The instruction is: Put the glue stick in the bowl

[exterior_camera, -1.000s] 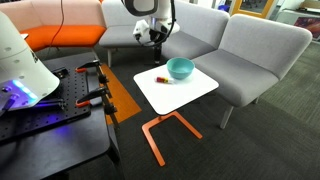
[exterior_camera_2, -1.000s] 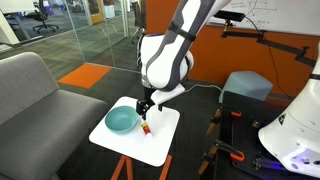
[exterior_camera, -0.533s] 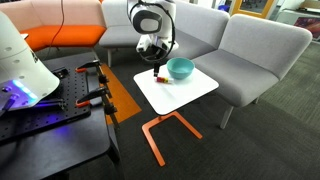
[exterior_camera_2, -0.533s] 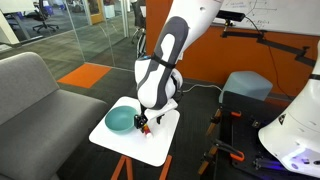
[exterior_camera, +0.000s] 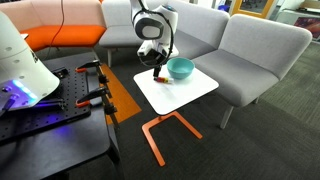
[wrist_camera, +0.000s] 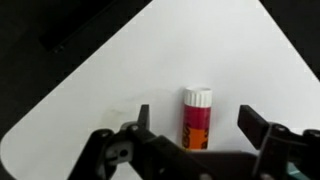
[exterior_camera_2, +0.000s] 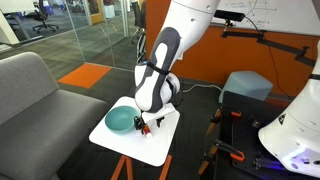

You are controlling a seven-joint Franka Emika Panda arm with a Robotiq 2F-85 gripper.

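Note:
The glue stick (wrist_camera: 196,118), red-orange with a white cap, lies on the white table top (wrist_camera: 120,70) in the wrist view. My gripper (wrist_camera: 197,122) is open, with one finger on each side of the stick and gaps between them. In both exterior views the gripper (exterior_camera: 158,73) (exterior_camera_2: 144,125) is low over the table, right beside the turquoise bowl (exterior_camera: 181,68) (exterior_camera_2: 120,119). The glue stick is visible at the gripper in the exterior views.
The small white table (exterior_camera: 185,92) stands on an orange frame (exterior_camera: 165,130). Grey sofa seats (exterior_camera: 250,50) are behind it. A black workbench with clamps (exterior_camera: 60,110) is close by. A grey seat (exterior_camera_2: 30,90) is beside the table.
The arm has come down from above the table to just over its top, beside the bowl, and now straddles the glue stick.

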